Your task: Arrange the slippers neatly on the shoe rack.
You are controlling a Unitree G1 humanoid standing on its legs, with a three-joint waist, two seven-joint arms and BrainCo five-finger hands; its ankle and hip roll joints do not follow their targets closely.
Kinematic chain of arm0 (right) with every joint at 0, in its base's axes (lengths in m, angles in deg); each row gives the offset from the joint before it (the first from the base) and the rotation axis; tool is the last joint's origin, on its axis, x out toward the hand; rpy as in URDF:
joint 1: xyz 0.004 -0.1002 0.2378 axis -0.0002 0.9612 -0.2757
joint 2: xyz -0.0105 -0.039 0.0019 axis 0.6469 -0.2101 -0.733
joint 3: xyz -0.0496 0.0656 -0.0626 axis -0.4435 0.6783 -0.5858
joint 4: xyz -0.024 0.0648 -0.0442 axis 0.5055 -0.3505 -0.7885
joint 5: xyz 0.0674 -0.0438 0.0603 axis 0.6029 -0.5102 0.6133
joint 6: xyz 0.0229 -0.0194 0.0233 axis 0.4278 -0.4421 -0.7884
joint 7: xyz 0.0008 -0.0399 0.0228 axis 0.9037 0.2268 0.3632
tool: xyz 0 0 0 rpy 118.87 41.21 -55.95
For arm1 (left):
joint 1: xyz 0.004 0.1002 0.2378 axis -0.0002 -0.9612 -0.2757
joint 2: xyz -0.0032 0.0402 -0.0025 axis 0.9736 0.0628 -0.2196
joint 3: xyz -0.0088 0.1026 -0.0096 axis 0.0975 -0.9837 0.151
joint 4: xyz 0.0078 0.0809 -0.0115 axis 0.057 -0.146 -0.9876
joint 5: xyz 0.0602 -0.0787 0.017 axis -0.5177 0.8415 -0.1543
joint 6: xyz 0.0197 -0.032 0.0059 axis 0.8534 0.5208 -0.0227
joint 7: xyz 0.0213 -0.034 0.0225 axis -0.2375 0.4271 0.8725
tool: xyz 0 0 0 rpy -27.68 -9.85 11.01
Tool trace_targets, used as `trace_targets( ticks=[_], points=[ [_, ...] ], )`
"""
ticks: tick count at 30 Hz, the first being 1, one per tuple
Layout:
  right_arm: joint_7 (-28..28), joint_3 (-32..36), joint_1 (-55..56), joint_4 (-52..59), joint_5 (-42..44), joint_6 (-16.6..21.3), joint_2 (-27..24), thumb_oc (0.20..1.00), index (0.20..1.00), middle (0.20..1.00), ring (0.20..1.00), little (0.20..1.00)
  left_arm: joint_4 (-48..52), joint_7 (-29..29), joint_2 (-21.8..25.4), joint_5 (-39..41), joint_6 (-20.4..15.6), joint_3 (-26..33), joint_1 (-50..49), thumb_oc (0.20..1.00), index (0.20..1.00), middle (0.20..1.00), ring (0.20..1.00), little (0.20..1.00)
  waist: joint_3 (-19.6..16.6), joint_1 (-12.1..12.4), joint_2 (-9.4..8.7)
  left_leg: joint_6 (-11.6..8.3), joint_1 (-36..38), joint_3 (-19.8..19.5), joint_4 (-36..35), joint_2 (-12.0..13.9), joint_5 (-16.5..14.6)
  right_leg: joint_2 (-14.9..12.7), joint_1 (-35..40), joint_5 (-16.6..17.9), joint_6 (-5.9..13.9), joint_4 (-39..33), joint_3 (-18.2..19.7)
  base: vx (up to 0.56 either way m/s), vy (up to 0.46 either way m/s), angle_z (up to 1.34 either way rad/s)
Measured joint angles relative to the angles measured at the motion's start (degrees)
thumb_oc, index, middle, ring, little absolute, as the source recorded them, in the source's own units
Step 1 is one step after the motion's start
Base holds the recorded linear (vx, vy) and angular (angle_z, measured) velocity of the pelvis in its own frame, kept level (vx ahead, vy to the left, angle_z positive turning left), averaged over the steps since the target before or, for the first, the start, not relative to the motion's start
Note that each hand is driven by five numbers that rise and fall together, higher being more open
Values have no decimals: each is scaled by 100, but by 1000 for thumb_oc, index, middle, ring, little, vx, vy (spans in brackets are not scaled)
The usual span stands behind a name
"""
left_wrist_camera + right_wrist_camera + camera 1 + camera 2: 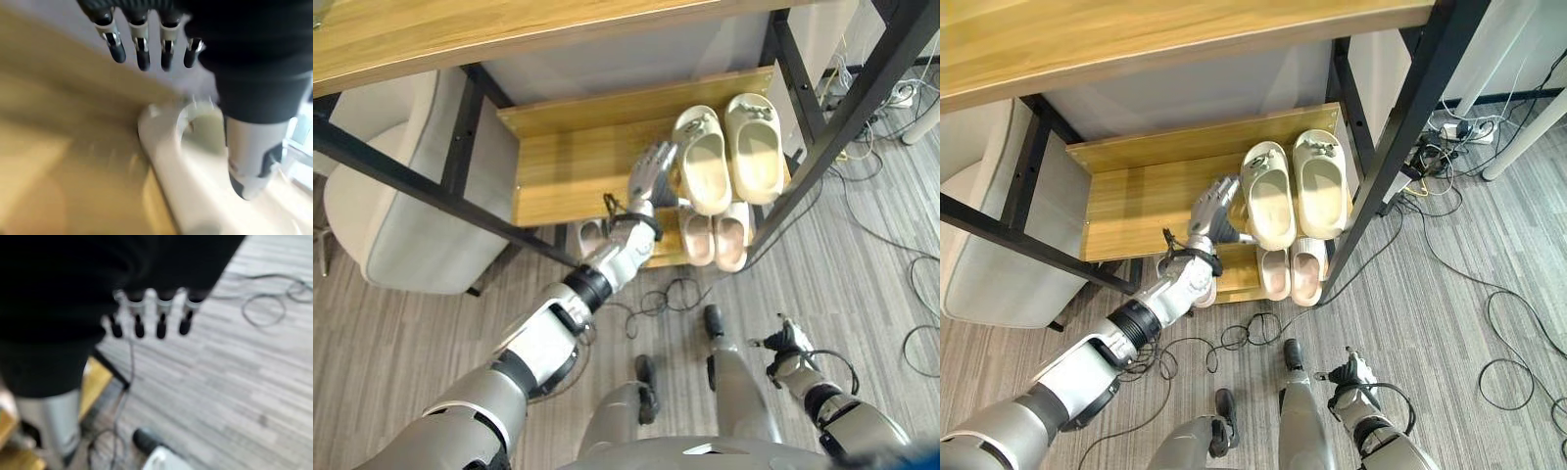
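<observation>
Left hand (651,176) beside cream slipper (702,162) on rack (563,162).

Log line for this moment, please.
left hand: open, beside cream slipper pair on shoe rack middle shelf | right hand: idle, low | pink slippers: lower shelf

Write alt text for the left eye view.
The robot's left hand reaches onto the wooden shoe rack's middle shelf, open fingers beside a pair of cream slippers. A pink pair sits on the lower shelf, and the right hand hangs above the floor.
</observation>
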Motion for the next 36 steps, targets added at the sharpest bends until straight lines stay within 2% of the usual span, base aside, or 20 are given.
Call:
trace_targets(
  ticks=[6, 12, 16, 18, 20, 24, 32, 36],
  points=[
    [-179, -51, 121, 2, -7, -1, 13, 1000, 1000, 1000, 1000, 1000, 591, 44, 504, 117, -80, 533, 236, 1000, 1000, 1000, 1000, 1000, -67, 160, -61, -35, 164, -131, -79, 21, 25, 9, 215, -12, -30, -50, -120, 24, -7, 9],
    [-273, 53, 175, 18, -13, -8, 55, 1000, 1000, 1000, 1000, 1000, 1268, -95, 977, 124, -186, 932, -303, 1000, 1000, 1000, 1000, 1000, -43, 208, -218, -51, 278, -252, -110, 42, 32, 10, 396, -40, -68, -94, -258, 22, 2, 9],
    [-363, 259, 197, 72, -19, -30, 54, 1000, 1000, 1000, 1000, 1000, 1836, -383, 1251, 271, -229, 1568, -1344, 1000, 1000, 1000, 1000, 1000, 1, 252, -288, -63, 471, -258, -198, 62, 40, 24, 573, -54, -88, -140, -288, 40, 9, 1],
    [-383, 300, 215, 122, -21, -38, 52, 1000, 1000, 1000, 1000, 1000, 1942, -518, 1428, 276, -232, 1668, -1684, 1000, 1000, 1000, 1000, 1000, 32, 260, -339, -69, 550, -288, -217, 89, 40, 44, 691, -58, -90, -210, -336, 36, 7, 6],
    [-429, 434, 237, 223, -47, -78, 65, 1000, 1000, 1000, 1000, 1000, 2298, -762, 1600, 286, -253, 2001, -2156, 1000, 1000, 1000, 1000, 1000, 68, 304, -424, -101, 624, -315, -310, 98, 71, 56, 758, -61, -99, -277, -372, 56, 13, 6],
    [-517, 606, 350, 226, -171, -153, 39, 1000, 1000, 1000, 1000, 1000, 2823, -1243, 1733, 408, -407, 2451, -2988, 1000, 1000, 1000, 1000, 1000, 113, 456, -467, -118, 922, -361, -438, 137, 80, 99, 1054, -98, -143, -325, -423, 63, 10, 4],
    [-729, 704, 612, 310, -420, -171, 38, 1000, 1000, 1000, 1000, 1000, 3289, -1648, 2252, 580, -640, 3020, -3793, 1000, 1000, 1000, 1000, 1000, 118, 583, -513, -144, 1595, -466, -800, 187, 105, 149, 1753, -133, -143, -606, -577, 70, 17, 6],
    [-844, 841, 745, 347, -495, -201, -29, 1000, 1000, 1000, 1000, 1000, 3434, -2071, 2341, 1287, -868, 3496, -4570, 1000, 1000, 1000, 1000, 1000, 90, 586, -534, -163, 1956, -486, -901, 232, 99, 212, 2132, -140, -161, -770, -613, 80, 37, -2]
  ],
)
